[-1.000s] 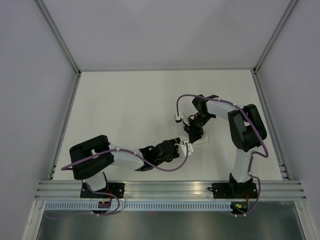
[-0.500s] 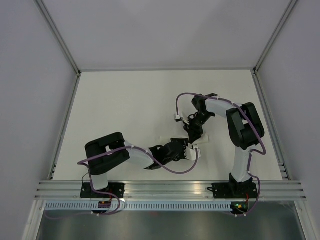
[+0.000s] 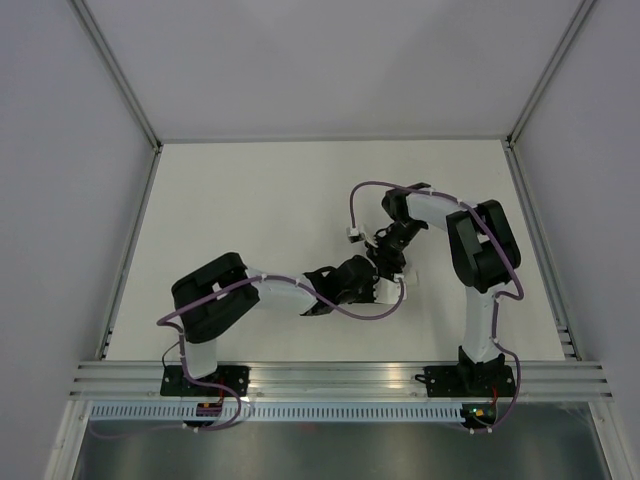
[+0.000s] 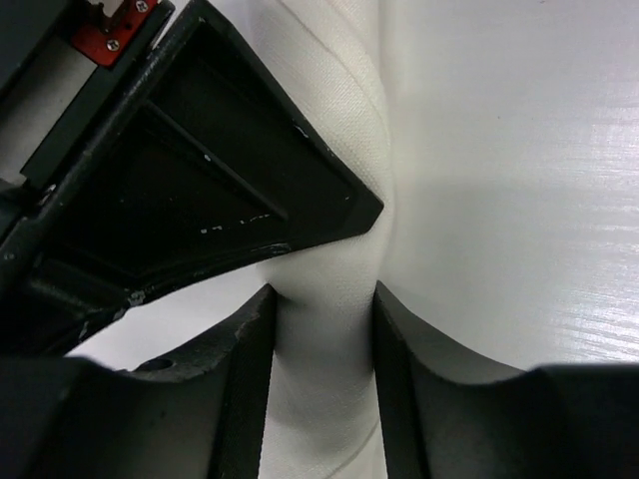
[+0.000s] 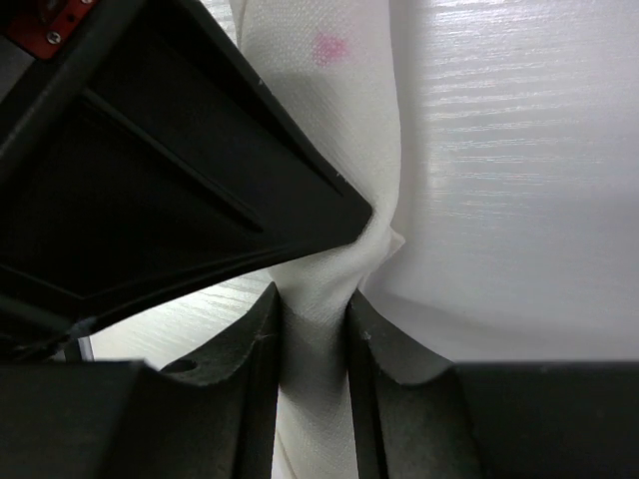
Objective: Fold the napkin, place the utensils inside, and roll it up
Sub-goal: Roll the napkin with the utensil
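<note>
White table (image 3: 250,200) — left jaws shifted rightward along napkin (image 4: 324,359).

On the tabletop (image 3: 250,200), a bit right of the middle, the rolled napkin (image 4: 344,120). Around it from the left side, the left pincer (image 4: 324,309). Just behind and right of that one, around the napkin too, the right pincer (image 5: 312,304). Napkin squeezed between both pairs of fingers.
</note>
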{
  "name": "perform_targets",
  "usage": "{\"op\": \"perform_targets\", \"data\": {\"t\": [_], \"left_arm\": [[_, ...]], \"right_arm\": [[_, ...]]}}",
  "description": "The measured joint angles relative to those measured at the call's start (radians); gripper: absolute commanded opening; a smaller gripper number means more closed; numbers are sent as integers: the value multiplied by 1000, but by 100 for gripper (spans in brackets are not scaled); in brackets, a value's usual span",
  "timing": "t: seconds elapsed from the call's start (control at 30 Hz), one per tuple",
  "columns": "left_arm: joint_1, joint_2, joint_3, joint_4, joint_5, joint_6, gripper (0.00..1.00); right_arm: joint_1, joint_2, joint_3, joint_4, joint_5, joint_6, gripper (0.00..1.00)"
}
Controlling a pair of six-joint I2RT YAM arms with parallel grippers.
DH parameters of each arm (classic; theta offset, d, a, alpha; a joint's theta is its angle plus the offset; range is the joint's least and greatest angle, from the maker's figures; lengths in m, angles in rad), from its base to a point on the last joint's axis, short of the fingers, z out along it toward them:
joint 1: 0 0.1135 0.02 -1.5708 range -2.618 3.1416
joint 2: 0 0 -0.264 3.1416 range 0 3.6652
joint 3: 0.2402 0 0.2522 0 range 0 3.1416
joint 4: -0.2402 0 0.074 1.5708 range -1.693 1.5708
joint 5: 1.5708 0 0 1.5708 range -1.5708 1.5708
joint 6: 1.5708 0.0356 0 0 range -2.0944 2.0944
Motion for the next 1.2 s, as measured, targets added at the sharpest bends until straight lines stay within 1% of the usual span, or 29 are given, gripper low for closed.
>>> {"op": "perform_targets", "data": {"t": [0.07,0.1,0.17,0.2,0.3,0.37,0.57,0.67,0.77,1.0,1.1,1.2], "left_arm": [[9,6,27,-48,23,0,40],[12,11,41,-70,31,-1,39],[17,18,63,-108,49,-2,38],[20,21,74,-126,55,-2,38],[21,26,92,-155,78,-8,37],[23,34,108,-165,94,-21,37],[50,63,166,-200,131,-101,37],[62,71,179,-204,143,-145,37],[67,87,204,-212,137,-195,37],[68,191,364,-284,28,-335,38],[69,234,435,-323,-34,-407,39],[72,278,517,-390,-91,-486,40]], "right_arm": [[-1,8,10,-11,-3,0,40],[-2,11,13,-15,-5,2,48],[-5,14,17,-32,-13,10,59],[-5,14,18,-42,-20,18,71],[-27,9,25,-48,-40,45,81],[-42,-1,27,-28,-49,76,83],[-77,-18,43,105,-28,204,85],[-124,-22,62,181,-12,276,85],[-202,-46,77,262,6,372,85],[-411,-113,156,354,27,530,86],[-492,-153,160,357,34,558,86],[-546,-182,160,351,42,566,86]]}}
